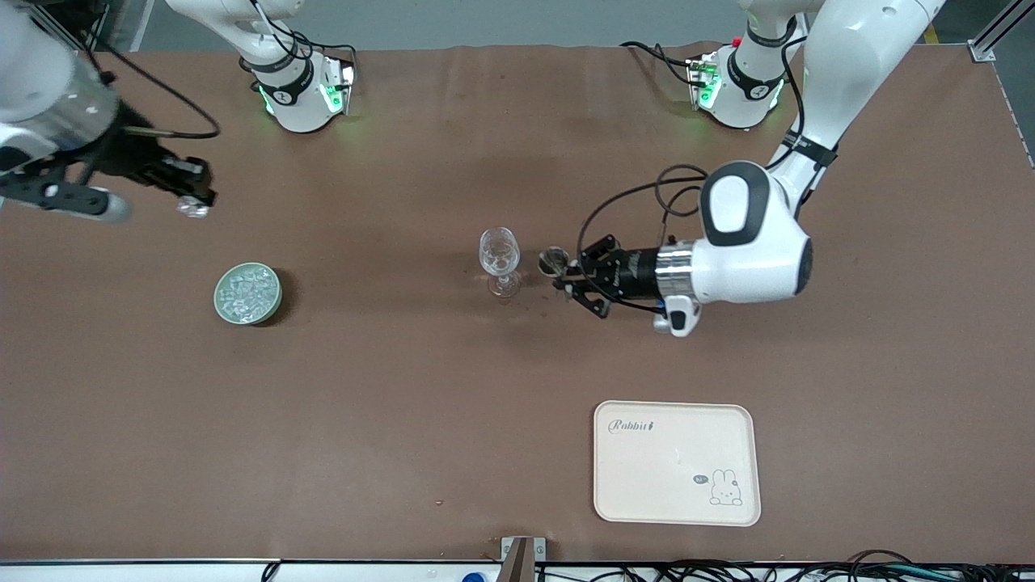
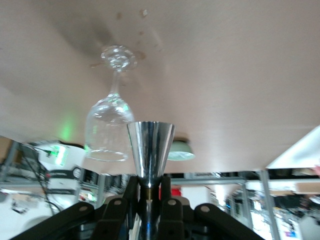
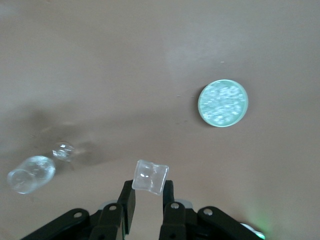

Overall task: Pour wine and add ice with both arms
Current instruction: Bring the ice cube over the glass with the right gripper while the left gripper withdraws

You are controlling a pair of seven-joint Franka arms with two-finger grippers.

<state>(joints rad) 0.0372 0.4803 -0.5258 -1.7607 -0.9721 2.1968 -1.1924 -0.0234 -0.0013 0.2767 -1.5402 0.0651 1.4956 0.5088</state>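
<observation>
Right gripper point(image 3: 144, 197), up over bare table toward the right arm's end, pinches one ice cube point(image 3: 150, 176); remaining ice point(image 1: 247, 291) fills the green dish point(image 1: 274, 307). Left gripper point(image 1: 571, 279) holds a steel jigger point(image 2: 150, 150) tipped beside the glass point(image 1: 499, 252). No pouring under way; no ice added yet
</observation>
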